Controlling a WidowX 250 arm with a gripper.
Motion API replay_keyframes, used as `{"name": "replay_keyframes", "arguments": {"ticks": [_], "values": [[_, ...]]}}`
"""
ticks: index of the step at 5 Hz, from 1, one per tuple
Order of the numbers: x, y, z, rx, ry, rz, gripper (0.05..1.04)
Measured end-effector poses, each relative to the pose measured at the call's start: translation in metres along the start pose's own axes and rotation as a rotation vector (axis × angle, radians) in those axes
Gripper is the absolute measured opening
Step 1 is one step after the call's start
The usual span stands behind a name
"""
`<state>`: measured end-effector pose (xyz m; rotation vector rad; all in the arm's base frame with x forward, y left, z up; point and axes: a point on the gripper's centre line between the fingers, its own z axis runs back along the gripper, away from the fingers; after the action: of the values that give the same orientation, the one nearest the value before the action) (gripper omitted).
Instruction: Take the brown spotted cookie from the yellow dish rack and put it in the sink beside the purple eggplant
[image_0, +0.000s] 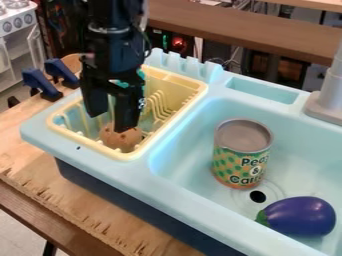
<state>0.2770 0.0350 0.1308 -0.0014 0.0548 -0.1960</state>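
Potato (120, 140) is penned by the rack's (121, 155) walls, beneath the gripper (111, 121), whose fingers are spread apart; in the sink (180, 195), the can (242, 156) is steadied by its flat base, the eggplant (300, 216) laid sideways.

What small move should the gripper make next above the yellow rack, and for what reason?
Probably a slight shift toward the picture's right, before lowering. The gripper is open over the brown spotted thing in the yellow rack, but one finger seems to overlap its middle, while the other hangs left of it.
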Motion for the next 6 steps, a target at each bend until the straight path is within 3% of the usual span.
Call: {"name": "replay_keyframes", "arguments": {"ticks": [2, 4, 6], "values": [[0.006, -0.002, -0.011, 0.034, -0.021, -0.01, 1.001], [0.017, -0.015, -0.026, 0.074, 0.027, -0.064, 0.961], [0.017, -0.015, -0.029, 0.069, 0.011, -0.041, 0.728]]}}
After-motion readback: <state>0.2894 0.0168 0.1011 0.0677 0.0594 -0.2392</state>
